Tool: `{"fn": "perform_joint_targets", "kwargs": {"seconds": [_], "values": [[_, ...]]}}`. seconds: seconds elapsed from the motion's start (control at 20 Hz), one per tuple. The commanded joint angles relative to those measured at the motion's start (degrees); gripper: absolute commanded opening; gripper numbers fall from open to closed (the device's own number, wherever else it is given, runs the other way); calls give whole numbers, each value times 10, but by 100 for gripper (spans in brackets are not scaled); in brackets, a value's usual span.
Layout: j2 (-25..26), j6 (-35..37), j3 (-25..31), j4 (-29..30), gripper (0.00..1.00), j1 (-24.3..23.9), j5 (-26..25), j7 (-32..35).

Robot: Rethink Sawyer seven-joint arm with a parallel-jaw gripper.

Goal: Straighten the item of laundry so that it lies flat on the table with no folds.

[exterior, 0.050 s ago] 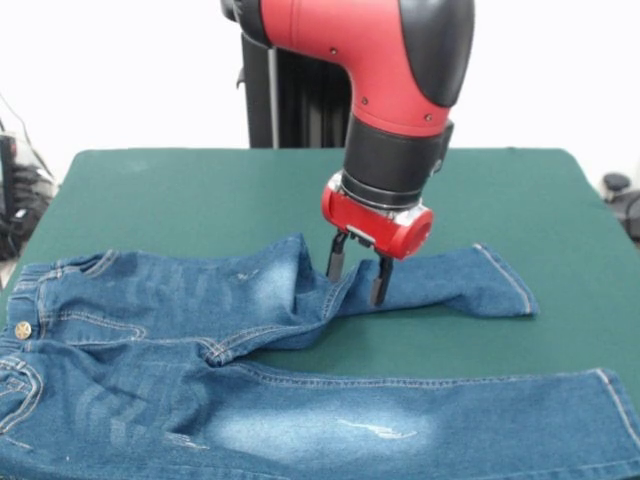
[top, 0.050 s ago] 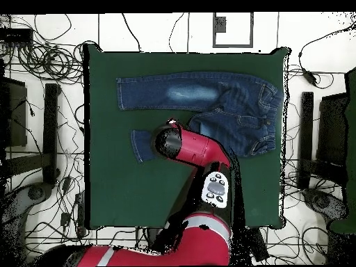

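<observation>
The item of laundry, blue denim jeans (exterior, 0.050 s ago: 150, 340), lies across the near half of the green table (exterior, 0.050 s ago: 200, 190), waistband at the left. The near leg runs straight to the right, with a faded pale patch. The far leg (exterior, 0.050 s ago: 450, 280) is creased and bunched around its middle. My gripper (exterior, 0.050 s ago: 360, 275) points down onto that bunched part, open, its black fingers (exterior, 0.050 s ago: 337, 260) apart with denim between them, tips at the cloth. In the overhead view the jeans (top, 0.050 s ago: 201, 97) lie along the far edge of the table (top, 0.050 s ago: 111, 181), and the red arm (top, 0.050 s ago: 198, 149) hides the gripper.
Bare green cloth stretches behind the jeans toward the pedestal (exterior, 0.050 s ago: 290, 100). Cables (top, 0.050 s ago: 42, 62) and dark stands (top, 0.050 s ago: 50, 132) surround the table on the floor. The near leg's hem (exterior, 0.050 s ago: 620, 400) lies close to the table's right edge.
</observation>
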Motion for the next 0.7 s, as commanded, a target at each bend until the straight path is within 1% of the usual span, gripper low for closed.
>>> {"fn": "perform_joint_targets", "kwargs": {"seconds": [0.05, 0.25, 0.4, 0.7], "values": [[39, -32, 70, 48, 100, 6, -22, 56], [30, -33, 72, 61, 100, 1, -25, 51], [32, -42, 75, 65, 100, 0, -26, 52], [33, -46, 66, 68, 100, 12, -22, 63]]}}
